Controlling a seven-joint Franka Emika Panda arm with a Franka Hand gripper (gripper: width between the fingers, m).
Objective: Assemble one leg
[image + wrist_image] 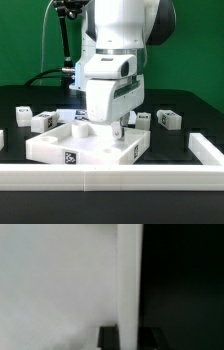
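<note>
Square black-and-white marker tag (70, 158) on the front wall of the white tabletop (50, 148). Lying on the black table (195, 128) behind the tabletop, at the exterior view's right: a leg (168, 119), long axis level, running roughly sideways. Another leg (43, 121) at the left. Gripper (117, 127) low at the tabletop's far right corner; the jaws are nearly shut, gripping its rim.

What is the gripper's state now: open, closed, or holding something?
Gripper: holding something. It hangs low over the large white square piece, and its jaws are nearly shut on that piece's rim.
</note>
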